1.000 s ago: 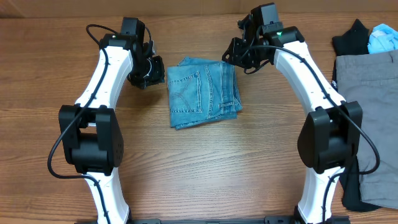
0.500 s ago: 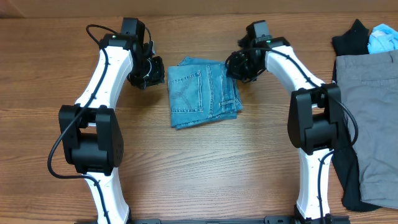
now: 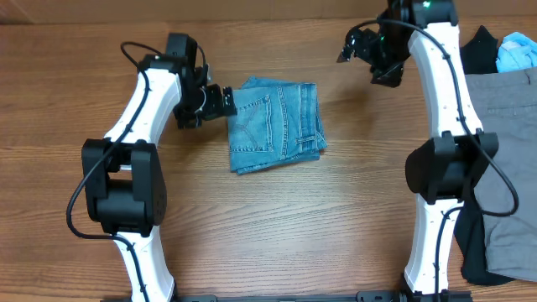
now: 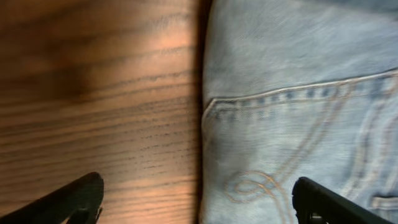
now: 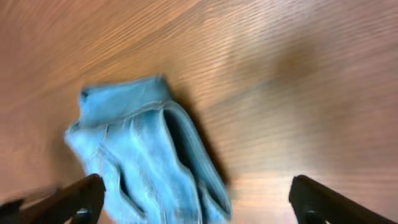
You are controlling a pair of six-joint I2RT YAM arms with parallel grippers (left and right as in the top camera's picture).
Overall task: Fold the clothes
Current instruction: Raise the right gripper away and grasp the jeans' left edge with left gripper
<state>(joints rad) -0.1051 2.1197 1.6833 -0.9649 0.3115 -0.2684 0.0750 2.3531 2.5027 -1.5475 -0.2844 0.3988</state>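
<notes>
Most of the folding appears to be done: the jeans (image 3: 275, 124) are seen in the upper middle of the overhead frame as a compact, layered rectangle lying flat on the table (image 3: 252, 243), with a stitched back pocket turned upward and stacked folds showing along the lower and right edges. No part of the jeans is gripped. The left gripper (image 3: 220, 101) is placed just beside the bundle's left edge; whether it touches the cloth cannot be told. In the left wrist view its fingers (image 4: 71, 200) are spread wide at the bottom corners, with only the pocket seam and bare wood between them. The right gripper (image 3: 365, 52) is held well apart from the jeans, toward the upper right of the overhead frame, and in the right wrist view its fingers (image 5: 78, 196) are likewise set wide with nothing between them. Grey trousers (image 3: 503, 143) and a black garment (image 3: 477, 52) are seen at the right edge, touched by neither gripper. It is judged that little is left beyond, at most, a squaring of the slightly uneven lower edge and a withdrawal of the arms.
</notes>
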